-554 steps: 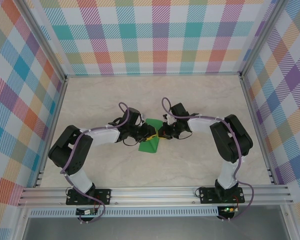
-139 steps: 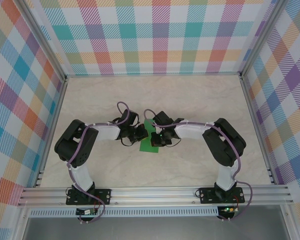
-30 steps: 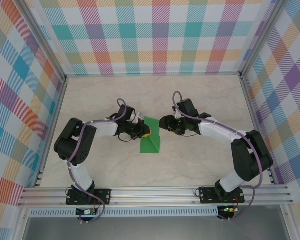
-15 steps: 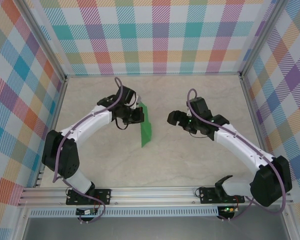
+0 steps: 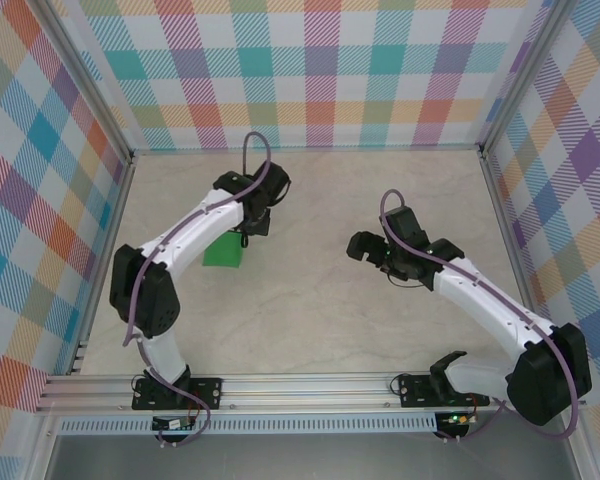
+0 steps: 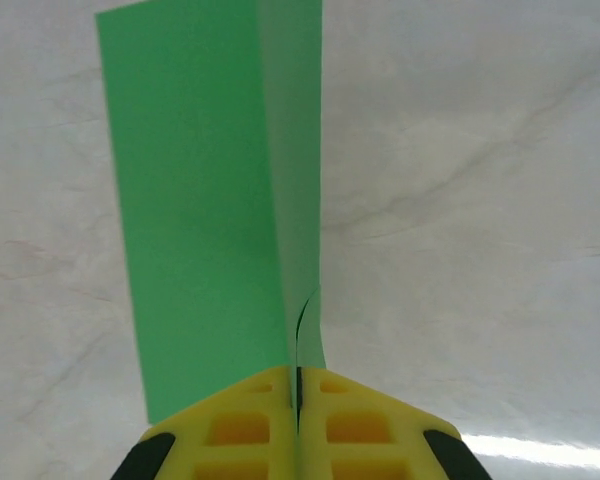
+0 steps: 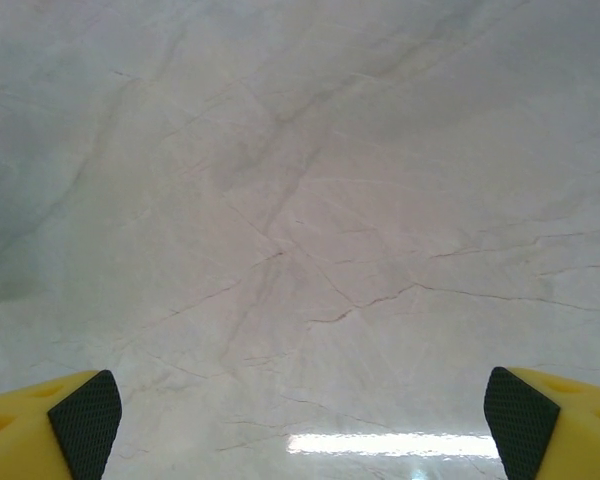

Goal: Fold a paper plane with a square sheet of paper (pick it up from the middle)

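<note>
My left end effector [image 6: 298, 428] clamps thin, creased green paper [image 6: 205, 200], long axis pointing straight away; right end effector [image 7: 300, 410] wide.

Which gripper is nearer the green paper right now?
Left. The left gripper is shut on the folded green paper, pinching it at its near edge. The right gripper is open and apart from it, well off to the paper's right.

Three views: one overhead, two close wrist cameras.
Top external sits high behind the arm bases [image 5: 177, 392], facing down over the whole table [image 5: 380, 200]. Left wrist looks along its fingers [image 6: 240, 430], very near the green paper [image 6: 200, 200], which the top view shares. Right wrist faces the tabletop from close up.
</note>
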### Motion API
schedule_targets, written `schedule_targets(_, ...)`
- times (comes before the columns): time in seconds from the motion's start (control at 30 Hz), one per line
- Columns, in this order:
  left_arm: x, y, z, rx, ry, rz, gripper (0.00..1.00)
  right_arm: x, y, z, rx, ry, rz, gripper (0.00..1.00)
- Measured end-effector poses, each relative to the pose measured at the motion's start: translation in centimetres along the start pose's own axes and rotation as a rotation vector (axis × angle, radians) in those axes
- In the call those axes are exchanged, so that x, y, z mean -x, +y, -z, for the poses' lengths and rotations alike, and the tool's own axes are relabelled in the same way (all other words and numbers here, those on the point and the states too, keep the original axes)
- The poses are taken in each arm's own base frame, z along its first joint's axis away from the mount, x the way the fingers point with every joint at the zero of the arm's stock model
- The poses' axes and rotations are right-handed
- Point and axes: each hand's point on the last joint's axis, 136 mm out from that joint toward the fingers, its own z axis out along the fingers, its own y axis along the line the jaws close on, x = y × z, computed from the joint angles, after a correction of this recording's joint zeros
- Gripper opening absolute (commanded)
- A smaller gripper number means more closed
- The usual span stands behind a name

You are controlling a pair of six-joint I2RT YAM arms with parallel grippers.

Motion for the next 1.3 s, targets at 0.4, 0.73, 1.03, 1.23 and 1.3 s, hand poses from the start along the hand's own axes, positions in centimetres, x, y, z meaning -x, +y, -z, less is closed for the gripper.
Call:
schedule_targets(0.4,-2.0,-5.2,-5.8,0.265,0.045,-0.174,0.03,0.0,-1.6,0.7,-0.061,-0.027,0.0,0.96)
schedule_targets(0.73,-4.4,-10.9,-6.0,0.209,0.054,-0.233,0.12,-0.5,-3.2,0.4,-0.1,-0.032,-0.009,0.97)
schedule_targets(1.03,-6.4,-14.5,-6.0,0.025,0.149,-0.198,0.32,-0.5,-3.3,0.4,-0.1,-0.032,-0.011,0.97)
schedule_targets(1.23,-7.4,-17.8,-5.7,-0.157,0.214,-0.182,0.46,-0.8,-3.8,0.7,-0.104,-0.033,-0.018,0.97)
schedule_targets(1.3,-7.5,-18.8,-5.5,-0.223,0.236,-0.171,0.5,-0.8,-3.8,0.7,-0.103,-0.033,-0.018,0.97)
